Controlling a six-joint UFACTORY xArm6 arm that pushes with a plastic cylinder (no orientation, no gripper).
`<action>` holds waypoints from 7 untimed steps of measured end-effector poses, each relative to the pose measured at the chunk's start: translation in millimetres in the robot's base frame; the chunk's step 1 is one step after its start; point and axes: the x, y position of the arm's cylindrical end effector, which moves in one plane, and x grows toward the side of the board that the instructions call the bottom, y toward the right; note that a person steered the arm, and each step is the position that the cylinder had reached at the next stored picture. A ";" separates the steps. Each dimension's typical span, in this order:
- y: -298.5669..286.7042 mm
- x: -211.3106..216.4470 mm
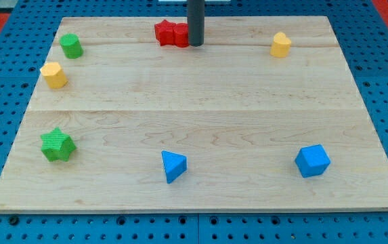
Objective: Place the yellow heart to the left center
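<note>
Two yellow blocks lie on the wooden board [200, 122]. One [280, 45] is near the view's top right and looks heart-shaped. The other [53, 74] is at the view's left, above centre, and looks like a hexagon. My tip [196, 45] stands at the top centre of the board, touching the right side of a red block [172, 33]. The heart-like yellow block is well to the right of my tip, with bare board between them.
A green cylinder [71, 46] sits at the top left, just above the yellow hexagon. A green star [57, 145] is at the lower left. A blue triangle [173, 165] is at the bottom centre and a blue cube [313, 160] at the lower right.
</note>
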 end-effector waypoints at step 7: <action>194.0 -5.8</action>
